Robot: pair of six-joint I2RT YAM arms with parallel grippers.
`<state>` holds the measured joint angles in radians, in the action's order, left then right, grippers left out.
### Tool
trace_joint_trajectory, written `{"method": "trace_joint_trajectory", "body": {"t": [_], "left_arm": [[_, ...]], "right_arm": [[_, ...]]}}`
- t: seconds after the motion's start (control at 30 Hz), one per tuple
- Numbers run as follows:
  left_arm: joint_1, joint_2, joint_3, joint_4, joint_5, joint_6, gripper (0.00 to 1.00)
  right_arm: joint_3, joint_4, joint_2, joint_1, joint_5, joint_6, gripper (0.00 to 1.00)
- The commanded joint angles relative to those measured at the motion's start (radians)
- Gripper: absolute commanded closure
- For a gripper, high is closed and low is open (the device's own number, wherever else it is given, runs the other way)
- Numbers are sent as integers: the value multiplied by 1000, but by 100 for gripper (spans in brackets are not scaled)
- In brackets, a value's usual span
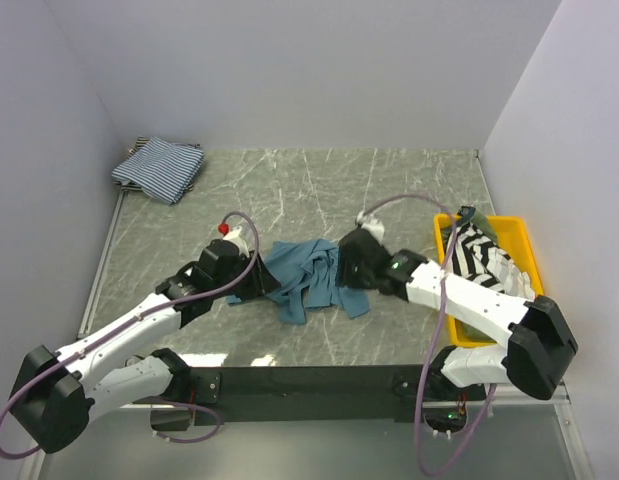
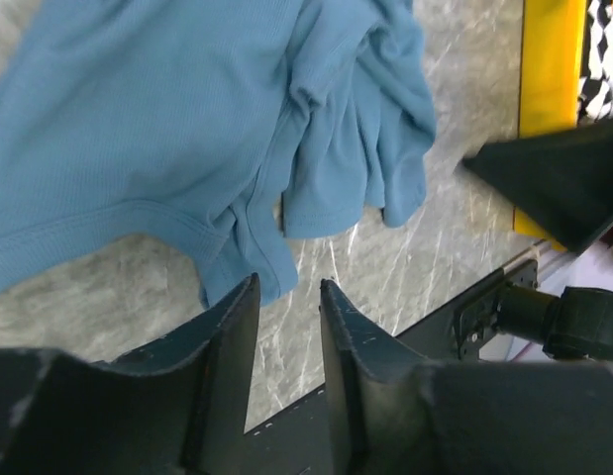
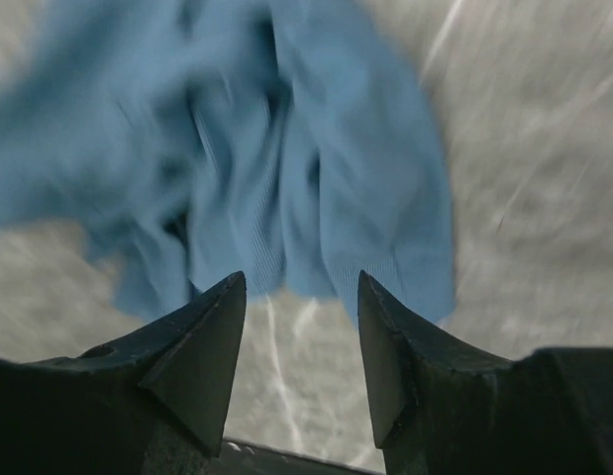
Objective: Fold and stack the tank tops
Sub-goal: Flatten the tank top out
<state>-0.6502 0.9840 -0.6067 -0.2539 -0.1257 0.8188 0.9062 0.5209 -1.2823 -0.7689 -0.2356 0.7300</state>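
Right now your left gripper [image 2: 288,287] stands with its jaws part way apart and nothing between them. Bare marble shows through the gap, and the near edge of the teal top [image 2: 138,129] lies just past the fingertips. I cannot tell whether the cloth brushes the left finger. Your right gripper [image 3: 300,282] is spread wider and is just as empty. Its view is blurred, but you can make out bunched folds of the same top just ahead of its tips.

From above, the two grippers sit low on opposite sides of the top, the left at its left edge and the right at its right edge. That placement looks like the setup for a two-handed pick, one edge each, so the cloth can be pulled flat before any fold. It needs that: the top lies crumpled in the near middle of the table [image 1: 389,180], with one side doubled over itself.

Further out, the fine blue-and-white striped top [image 1: 159,168] lies folded in the far left corner, well apart from the arms. It looks like the start of the stack, kept clear of the working space. The black-and-white striped top [image 1: 479,255] lies heaped in the yellow tray [image 1: 524,240] on the right, apparently waiting its turn.

When you close, take care on the right, where the layers are bunched. A pinch there could catch more than one fold and drag the wrinkle along.
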Motion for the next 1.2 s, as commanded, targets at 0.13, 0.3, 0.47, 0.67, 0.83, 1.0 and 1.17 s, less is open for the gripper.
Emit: {"method": "trace_joint_trajectory", "body": {"t": [0.13, 0.3, 0.47, 0.67, 0.83, 1.0, 1.17], "left_arm": [[-64, 88, 99, 186, -62, 65, 64], [-172, 160, 85, 234, -2, 80, 48], [-198, 235, 70, 272, 27, 80, 38], [-203, 350, 41, 277, 96, 85, 40], [-190, 436, -22, 227, 170, 92, 60], [-11, 469, -48, 222, 133, 112, 99], [248, 417, -99, 214, 117, 137, 99]], "right_arm": [[-79, 30, -61, -207, -174, 135, 45], [-59, 119, -149, -245, -283, 172, 45], [-66, 126, -179, -244, -338, 183, 41], [-79, 97, -241, -242, -343, 178, 39], [-87, 64, -256, -216, -326, 157, 47], [-61, 63, -198, -187, -298, 128, 94], [43, 190, -68, -179, -310, 75, 100]]}}
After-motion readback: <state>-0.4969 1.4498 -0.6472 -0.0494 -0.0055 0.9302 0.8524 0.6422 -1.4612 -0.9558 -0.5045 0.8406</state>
